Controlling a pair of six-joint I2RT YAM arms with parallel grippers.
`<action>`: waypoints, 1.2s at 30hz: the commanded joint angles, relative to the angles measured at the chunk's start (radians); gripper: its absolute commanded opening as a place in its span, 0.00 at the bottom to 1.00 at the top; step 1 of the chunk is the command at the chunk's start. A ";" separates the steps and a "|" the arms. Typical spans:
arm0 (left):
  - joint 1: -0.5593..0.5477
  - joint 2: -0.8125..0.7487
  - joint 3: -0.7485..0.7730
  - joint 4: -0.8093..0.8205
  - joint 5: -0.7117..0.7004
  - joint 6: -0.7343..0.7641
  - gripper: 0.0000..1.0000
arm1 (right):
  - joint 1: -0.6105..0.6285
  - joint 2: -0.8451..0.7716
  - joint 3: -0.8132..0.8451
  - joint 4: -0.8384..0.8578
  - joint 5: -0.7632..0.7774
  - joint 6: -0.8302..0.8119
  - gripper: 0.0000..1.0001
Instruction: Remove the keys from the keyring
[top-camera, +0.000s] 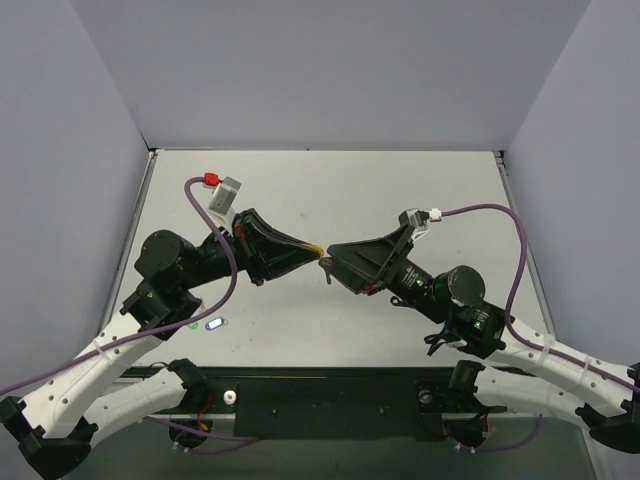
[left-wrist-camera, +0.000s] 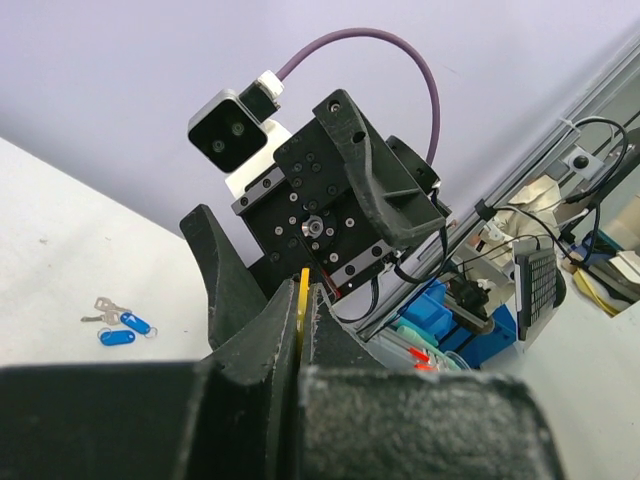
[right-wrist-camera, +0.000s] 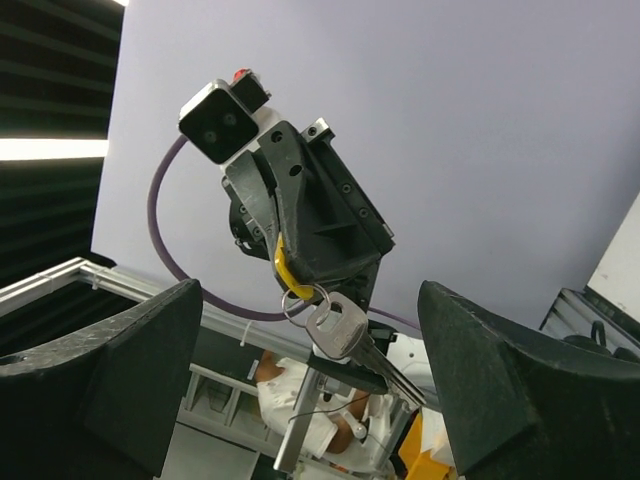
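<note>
My left gripper (top-camera: 312, 252) is shut on the small yellow tag (top-camera: 317, 250) and holds it above the table's middle. In the left wrist view the tag (left-wrist-camera: 303, 295) shows edge-on between the closed fingers. In the right wrist view the tag (right-wrist-camera: 290, 275) sticks out of the left gripper. The thin keyring (right-wrist-camera: 303, 303) hangs from the tag, and the silver key (right-wrist-camera: 345, 335) hangs on the ring. My right gripper (top-camera: 335, 262) is open. Its fingers (right-wrist-camera: 120, 370) stand wide apart on either side of the key, without touching it.
Silver keys with blue tags (left-wrist-camera: 120, 325) lie on the table, seen at the left of the left wrist view. The two blue tags lie near the left arm at the front. Grey walls enclose the table.
</note>
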 joint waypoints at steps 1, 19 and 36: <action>-0.005 -0.018 0.049 0.074 -0.031 -0.008 0.00 | 0.023 0.017 0.002 0.188 0.003 0.024 0.81; -0.006 -0.018 0.048 0.080 -0.049 -0.009 0.00 | 0.035 0.050 -0.012 0.340 -0.037 0.067 0.65; -0.005 -0.021 0.043 0.136 -0.042 -0.037 0.00 | 0.043 0.110 -0.010 0.429 -0.057 0.094 0.68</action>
